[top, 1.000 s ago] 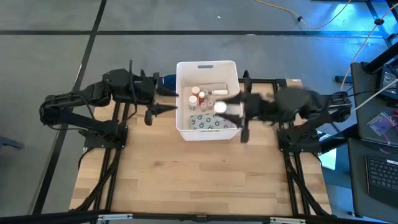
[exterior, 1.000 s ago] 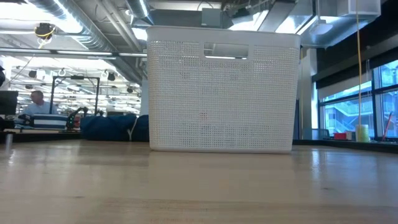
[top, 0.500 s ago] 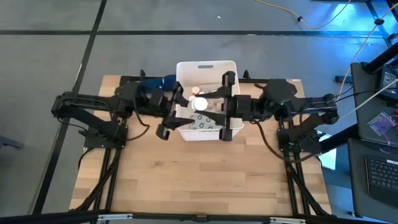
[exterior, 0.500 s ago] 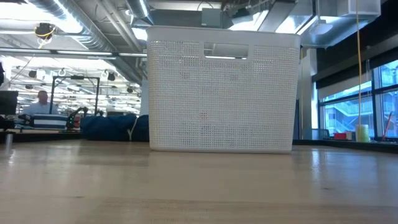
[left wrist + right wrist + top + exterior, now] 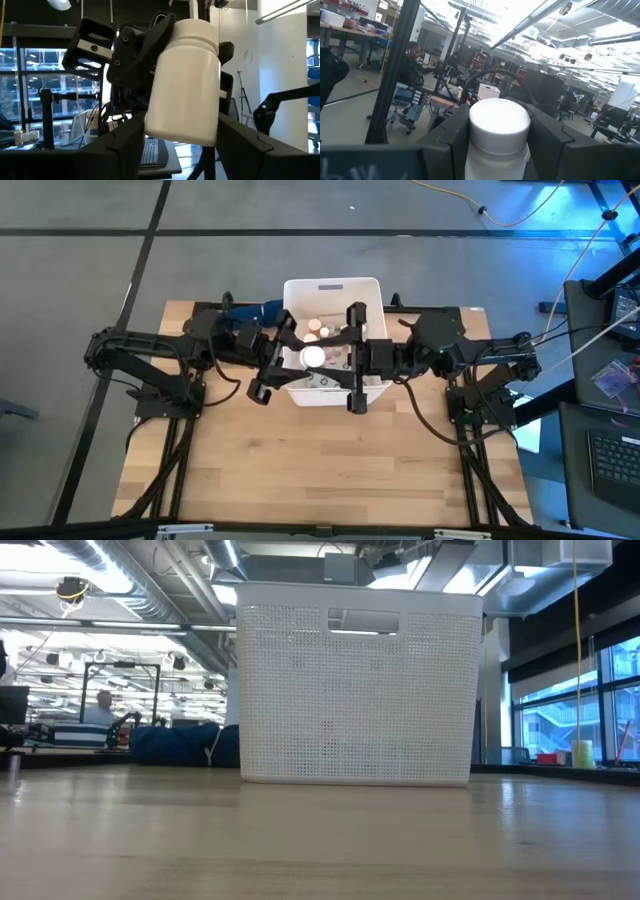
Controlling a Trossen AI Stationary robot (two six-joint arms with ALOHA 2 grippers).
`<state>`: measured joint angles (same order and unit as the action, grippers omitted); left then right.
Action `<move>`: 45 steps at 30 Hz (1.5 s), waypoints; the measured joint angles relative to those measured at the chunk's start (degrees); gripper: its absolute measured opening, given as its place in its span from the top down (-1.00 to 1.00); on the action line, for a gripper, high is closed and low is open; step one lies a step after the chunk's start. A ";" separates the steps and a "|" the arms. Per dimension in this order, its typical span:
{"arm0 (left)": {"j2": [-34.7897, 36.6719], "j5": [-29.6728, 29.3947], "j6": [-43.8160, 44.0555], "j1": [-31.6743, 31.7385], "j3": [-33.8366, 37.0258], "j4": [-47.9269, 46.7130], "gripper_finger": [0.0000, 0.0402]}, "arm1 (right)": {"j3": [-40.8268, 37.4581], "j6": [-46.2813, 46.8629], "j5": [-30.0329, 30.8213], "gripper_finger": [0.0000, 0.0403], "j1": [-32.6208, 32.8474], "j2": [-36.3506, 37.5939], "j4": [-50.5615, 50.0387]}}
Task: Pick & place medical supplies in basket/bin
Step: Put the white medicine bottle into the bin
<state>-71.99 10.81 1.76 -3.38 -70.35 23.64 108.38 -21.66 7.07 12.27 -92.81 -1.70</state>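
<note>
One white pill bottle (image 5: 313, 357) hangs upright above the white basket (image 5: 330, 282), between my two grippers. My left gripper (image 5: 298, 360) reaches in from the table's left and my right gripper (image 5: 332, 358) from the right. Both tilt slightly upward and are shut on this bottle. Other supplies, including bottle tops (image 5: 314, 330) and a grey blister pack (image 5: 322, 383), lie inside the basket. In the low view the basket (image 5: 355, 680) stands on the table by its base, and neither gripper shows there. My left gripper has the bottle's lower body (image 5: 175, 127) pinched between its two fingers (image 5: 125, 147). It comes from the table's left, slanting a little upward. The bottle stands nearly upright, cap up, clear of the basket. My right gripper has the bottle's cap end (image 5: 499, 120) between its two fingers (image 5: 547, 145). It comes from the table's right, close to level. The fingers hide the exact place of contact.
A dark blue cloth (image 5: 262, 310) lies beside the basket's left wall. The wooden table (image 5: 320, 470) stretches toward the near edge. People sit in the room beyond (image 5: 412, 75), and desks with a keyboard stand at the right (image 5: 610, 460).
Both grippers have come toward each other over the basket and tipped upward. My right gripper has carried the white bottle from the basket's right side toward its middle. My left gripper has come in from beside the basket's left wall and now has its fingers on the bottle.
</note>
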 joint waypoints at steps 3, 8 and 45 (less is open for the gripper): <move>-0.02 0.42 -0.03 0.02 0.00 0.20 -0.06 | 0.00 0.41 -0.08 0.22 -0.02 0.00 -0.11; -0.02 0.70 -1.93 0.02 0.00 0.24 -0.05 | -0.02 0.41 -0.07 0.22 -0.02 0.00 -0.13; 3.44 -15.43 -1.25 0.76 -0.02 -31.91 0.08 | 8.00 30.28 22.22 -0.46 -1.14 1.47 -40.95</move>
<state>-68.54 -4.62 0.50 -2.61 -70.37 -8.27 116.38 8.62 29.29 11.14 -91.35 -42.65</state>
